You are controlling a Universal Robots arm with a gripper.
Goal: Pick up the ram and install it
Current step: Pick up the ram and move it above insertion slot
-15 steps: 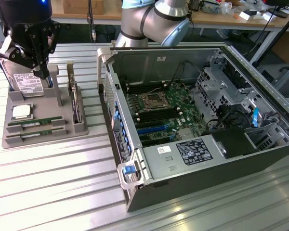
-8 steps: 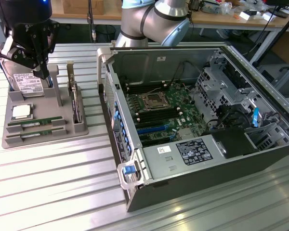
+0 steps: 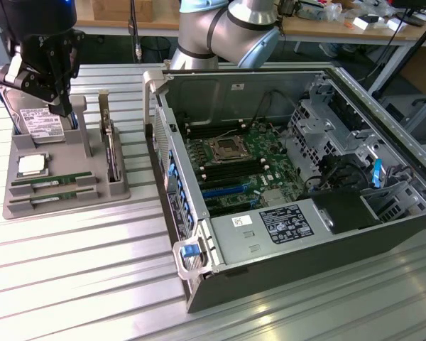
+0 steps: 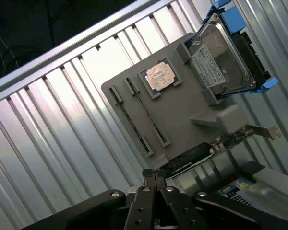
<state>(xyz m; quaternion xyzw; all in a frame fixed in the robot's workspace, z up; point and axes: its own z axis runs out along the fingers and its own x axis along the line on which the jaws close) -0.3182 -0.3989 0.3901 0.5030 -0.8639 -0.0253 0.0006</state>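
I had the end effector (image 3: 61,106) hanging in the upper left of the exterior view, over the far end of the grey parts tray (image 3: 57,153). In the wrist view its two fingers (image 4: 153,178) were pressed together with nothing between them, so it was closed and empty. The ram (image 3: 53,180) lay flat in a slot at the near end of that tray, with a second stick (image 3: 48,197) just beside it in the next slot, both lower in the frame than the end effector and not touched by it. From the wrist camera the same two sticks (image 4: 146,111) (image 4: 129,119) ran as thin lines along the tray (image 4: 182,115). The silver CPU (image 3: 30,165) (image 4: 159,76) sat close to them. The hard drive (image 3: 41,122) (image 4: 225,57), in its blue carrier, sat at the tray's far end. A wider card (image 3: 111,149) stood on edge on the tray's side toward the open computer case (image 3: 199,92), which filled the exterior view's right with its motherboard (image 3: 234,163) exposed. Tray and case rested on the ribbed metal surface (image 3: 71,270).
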